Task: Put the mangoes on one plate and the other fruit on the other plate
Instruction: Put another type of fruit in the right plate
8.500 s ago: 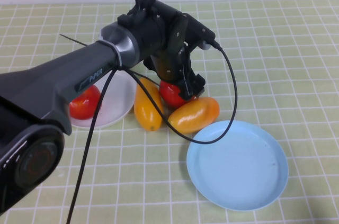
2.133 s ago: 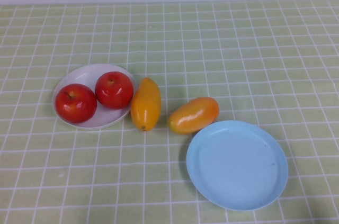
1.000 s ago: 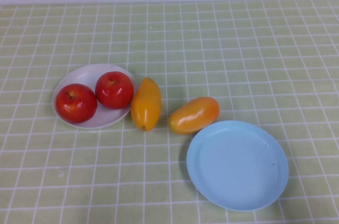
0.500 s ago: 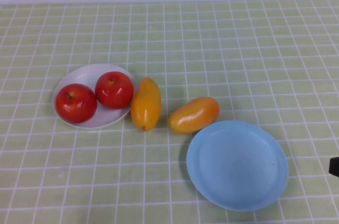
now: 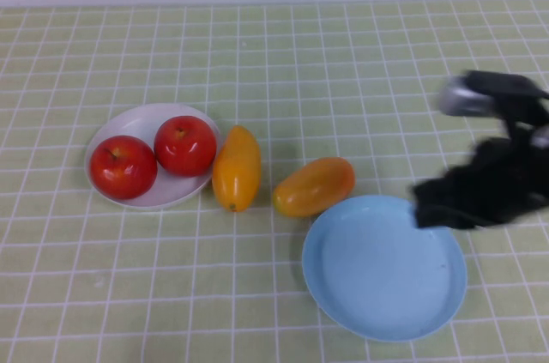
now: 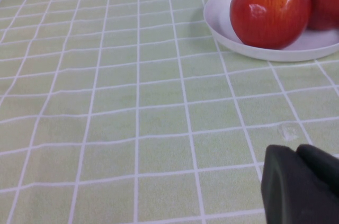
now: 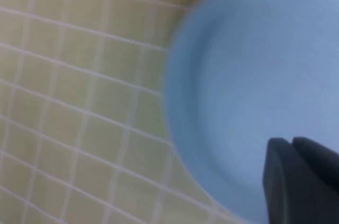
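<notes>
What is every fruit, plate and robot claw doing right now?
Apples: both sitting on the white plate.
White plate: holds the two apples.
Left mango: lying on the tablecloth, right beside the white plate.
Right mango: lying on the tablecloth by the blue plate's rim.
Blue plate: empty.
Right claw: shut, empty, over the blue plate.
Left claw: shut, empty, low over the tablecloth near the white plate.

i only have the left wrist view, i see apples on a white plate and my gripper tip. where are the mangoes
Observer: Both mangoes lie on the tablecloth, between the white plate and the blue plate.
Operator: anything on the blue one
Observer: No fruit. The right gripper hangs over it, shut.
Operator: and my left gripper
Observer: The left gripper is shut and is out of the high view.
</notes>
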Controlling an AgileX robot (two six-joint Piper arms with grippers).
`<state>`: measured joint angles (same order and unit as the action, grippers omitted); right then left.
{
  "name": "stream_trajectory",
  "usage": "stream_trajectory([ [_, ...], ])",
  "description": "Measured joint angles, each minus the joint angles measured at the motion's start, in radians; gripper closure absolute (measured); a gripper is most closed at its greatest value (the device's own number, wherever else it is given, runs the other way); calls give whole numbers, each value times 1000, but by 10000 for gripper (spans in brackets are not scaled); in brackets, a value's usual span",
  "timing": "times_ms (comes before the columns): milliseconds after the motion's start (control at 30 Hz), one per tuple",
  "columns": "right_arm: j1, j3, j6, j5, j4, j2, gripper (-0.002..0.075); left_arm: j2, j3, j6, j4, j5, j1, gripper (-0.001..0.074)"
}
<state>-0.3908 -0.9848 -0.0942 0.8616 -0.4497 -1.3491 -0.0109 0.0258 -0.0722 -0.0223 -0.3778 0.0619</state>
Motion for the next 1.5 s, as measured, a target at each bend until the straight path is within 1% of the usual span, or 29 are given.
stream_trajectory([
  [100,-118,-162,13,-3,32,-139,727,0,0,0,0,0,0,731],
  [133,-138,-196,13,-3,40,-168,717,0,0,0,0,0,0,731],
  [167,-172,-264,15,-3,47,-224,694,0,0,0,0,0,0,731],
  [233,-210,-368,16,11,51,-306,639,0,0,0,0,0,0,731],
  [333,-234,-526,19,39,49,-432,505,0,0,0,0,0,0,731],
  [400,-236,-631,51,55,47,-507,382,0,0,0,0,0,0,731],
  [500,-236,-764,100,57,47,-603,223,0,0,0,0,0,0,731],
  [533,-236,-796,119,59,49,-628,183,0,0,0,0,0,0,731],
  [600,-236,-865,161,59,66,-691,139,0,0,0,0,0,0,731],
  [700,-236,-945,194,59,87,-780,116,0,0,0,0,0,0,731],
  [900,-236,-1049,238,64,101,-914,108,0,0,0,0,0,0,731],
  [1267,-236,-1098,247,66,151,-1004,109,0,0,0,0,0,0,731],
  [1333,-236,-1098,247,66,162,-1008,131,0,0,0,0,0,0,731],
  [1433,-236,-1100,247,69,168,-1010,225,0,0,0,0,0,0,731],
  [1500,-236,-1110,247,80,170,-1010,223,0,0,0,0,0,0,731],
])
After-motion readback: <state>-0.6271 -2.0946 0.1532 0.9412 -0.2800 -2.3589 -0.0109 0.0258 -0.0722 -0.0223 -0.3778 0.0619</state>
